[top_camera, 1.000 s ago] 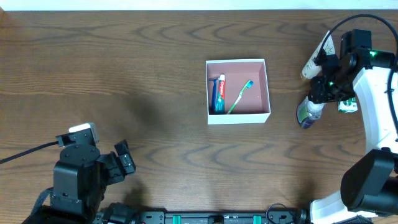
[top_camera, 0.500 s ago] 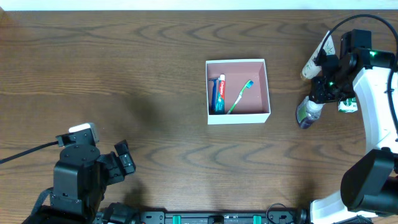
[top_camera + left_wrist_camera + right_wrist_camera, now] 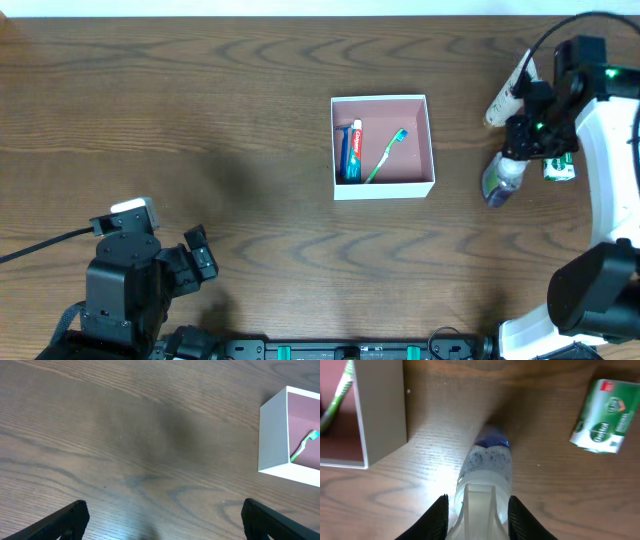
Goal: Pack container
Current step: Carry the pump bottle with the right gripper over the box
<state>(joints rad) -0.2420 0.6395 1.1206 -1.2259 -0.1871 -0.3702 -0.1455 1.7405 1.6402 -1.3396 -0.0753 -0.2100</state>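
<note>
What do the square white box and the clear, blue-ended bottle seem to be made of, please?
The square white box looks like matte cardboard: flat thin walls, no shine. The clear, blue-ended bottle seems glossy plastic: translucent, with bright highlights.

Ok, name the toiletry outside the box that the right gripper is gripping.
The clear bottle, clamped in the right gripper; the white tube and green packet lie apart, untouched.

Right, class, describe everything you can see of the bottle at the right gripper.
The bottle is small, clear plastic, with blue-speckled contents, a blue far end and a white cap. It is right of the box, near a green packet. The right gripper clamps its cap; whether it touches the table is unclear.
</note>
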